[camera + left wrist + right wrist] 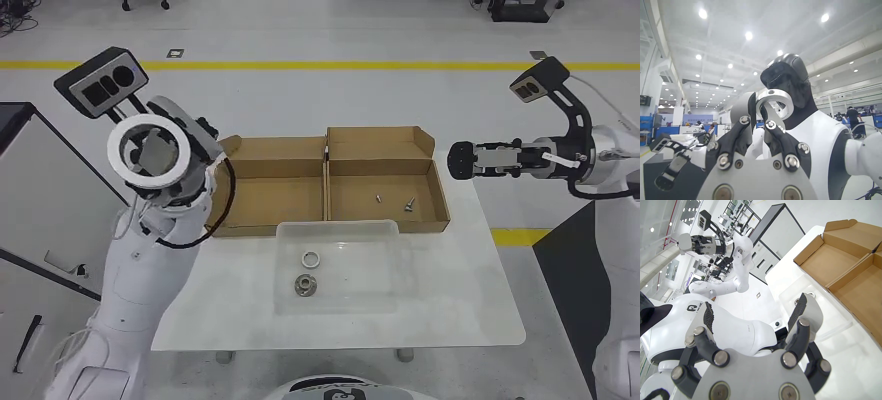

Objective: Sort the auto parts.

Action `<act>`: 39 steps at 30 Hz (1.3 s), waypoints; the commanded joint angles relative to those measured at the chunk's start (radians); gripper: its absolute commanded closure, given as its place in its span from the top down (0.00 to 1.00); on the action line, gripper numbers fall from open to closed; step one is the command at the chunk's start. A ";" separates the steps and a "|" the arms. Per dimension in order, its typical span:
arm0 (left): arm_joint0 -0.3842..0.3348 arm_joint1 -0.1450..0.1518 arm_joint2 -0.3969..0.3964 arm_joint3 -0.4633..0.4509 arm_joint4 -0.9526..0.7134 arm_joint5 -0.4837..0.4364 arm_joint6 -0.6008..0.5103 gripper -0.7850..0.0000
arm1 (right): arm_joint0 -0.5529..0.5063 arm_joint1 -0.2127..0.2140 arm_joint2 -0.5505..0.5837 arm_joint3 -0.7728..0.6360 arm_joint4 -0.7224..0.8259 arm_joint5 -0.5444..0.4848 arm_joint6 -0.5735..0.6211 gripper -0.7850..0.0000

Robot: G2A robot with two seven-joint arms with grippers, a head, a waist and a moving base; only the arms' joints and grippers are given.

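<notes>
Up high at the left, clamped in the left gripper: a metal ring, its wall pinched between the fingers, one finger inside the hole, a small threaded hole in the rim. Raised well above table level, off the far left corner, left of the boxes. Over at the right, right gripper spread wide, nothing between the pads, hanging just right of the right box. Side by side on the far part of the table, touching: left box and right box, both open-topped cardboard. In the right box, around the middle of its floor, a small part and a second small part. Just near of the boxes, a clear tray. In its left end, close together, a pale ring and, nearer, a grey flanged part.
</notes>
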 commanded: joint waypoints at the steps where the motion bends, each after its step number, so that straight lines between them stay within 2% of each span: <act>1: 0.000 -0.005 -0.007 0.007 0.025 0.000 0.000 0.00 | 0.000 0.000 0.000 0.000 0.000 0.000 0.000 1.00; 5: -0.002 -0.001 -0.005 0.038 0.200 0.000 0.000 0.00 | 0.000 0.000 0.000 0.000 0.000 0.000 0.000 1.00; 11: -0.010 0.028 0.012 0.072 0.475 0.000 0.000 0.00 | 0.000 0.000 0.000 0.000 0.000 0.000 0.000 1.00; 15: -0.010 0.044 0.005 0.084 0.570 0.000 0.000 0.00 | 0.000 0.000 0.000 0.000 0.000 0.000 0.000 1.00; 20: -0.005 0.050 0.007 0.064 0.509 0.000 0.000 0.00 | 0.000 0.000 0.000 0.000 0.000 0.000 0.000 1.00; 29: 0.000 0.032 0.016 0.007 0.176 0.000 0.000 0.00 | 0.000 0.000 0.000 0.000 0.000 0.000 0.000 1.00; 33: 0.002 0.021 0.008 -0.004 0.114 0.000 0.000 0.00 | 0.000 0.000 0.000 0.000 0.000 0.000 0.000 1.00; 39: 0.000 0.017 0.012 -0.008 0.133 0.000 0.000 0.00 | 0.000 0.000 0.000 0.000 0.000 0.000 0.000 1.00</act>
